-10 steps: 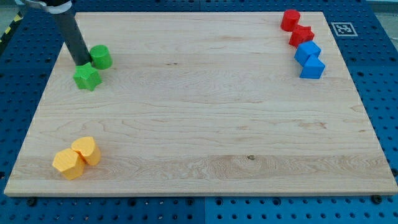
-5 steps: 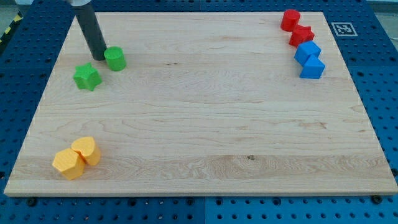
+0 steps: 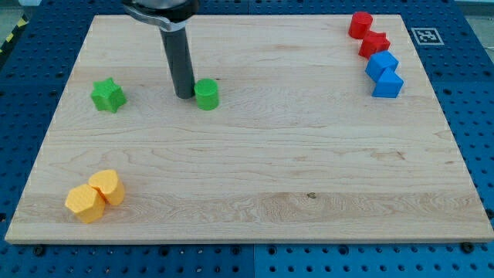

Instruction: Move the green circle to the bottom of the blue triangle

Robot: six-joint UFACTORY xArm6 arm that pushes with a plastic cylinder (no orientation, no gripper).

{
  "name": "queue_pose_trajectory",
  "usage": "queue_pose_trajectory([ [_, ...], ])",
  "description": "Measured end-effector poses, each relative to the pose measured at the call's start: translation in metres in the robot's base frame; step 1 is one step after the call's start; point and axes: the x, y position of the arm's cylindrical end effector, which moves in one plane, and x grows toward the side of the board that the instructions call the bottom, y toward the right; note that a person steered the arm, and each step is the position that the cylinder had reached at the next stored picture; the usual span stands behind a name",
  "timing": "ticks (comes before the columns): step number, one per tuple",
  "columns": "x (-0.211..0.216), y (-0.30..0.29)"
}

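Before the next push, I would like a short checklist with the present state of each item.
1. My tip against the green circle, on its left in the view: ok.
2. Path toward the view's right free of blocks: ok.
3. Green star left behind, apart from the tip: ok.
4. Spot below the blue triangle free: ok.
5. Green circle already at that spot: not ok.

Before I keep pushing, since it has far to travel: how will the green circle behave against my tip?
The green circle looks short and flat-based, so it should slide, not tip. Its round side may slip off my tip, which sits at its left. The board looks smooth, so probably little drag.
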Motion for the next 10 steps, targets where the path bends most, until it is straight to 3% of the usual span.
queue_pose_trajectory([
  [5, 0.046, 0.114],
  [10, 0.005, 0.148],
])
